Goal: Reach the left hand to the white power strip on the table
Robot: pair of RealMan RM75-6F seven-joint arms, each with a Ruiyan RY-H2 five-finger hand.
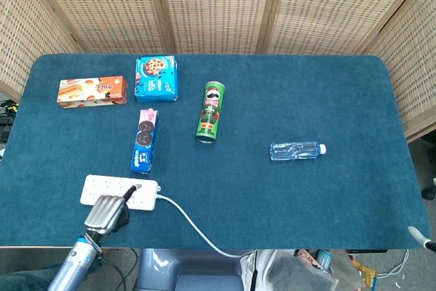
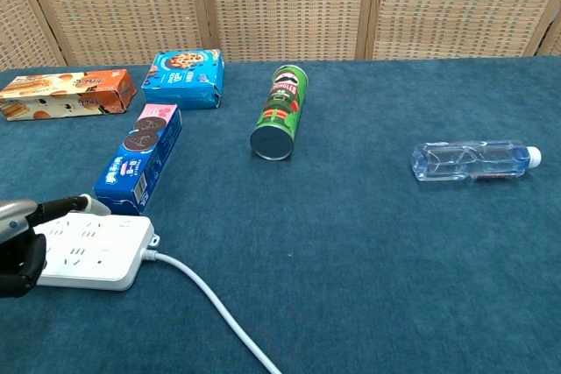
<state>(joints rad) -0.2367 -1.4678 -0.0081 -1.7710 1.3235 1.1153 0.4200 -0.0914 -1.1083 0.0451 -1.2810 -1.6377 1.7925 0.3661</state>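
White power strip: flat on the table, near its front-left edge, cord trailing off the front edge. Left hand: over the strip's near side, one finger extended onto the sockets; it appears to touch rather than hold, the reach judged practically complete. Blue cookie box: just behind the strip. Right hand: only a tip shows at the table's far-right corner; posture cannot be told.

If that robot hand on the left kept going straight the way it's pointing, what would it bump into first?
The left robot hand already lies over the near edge of the white power strip. Beyond the strip, likely the blue cookie box, though depth is hard to judge.
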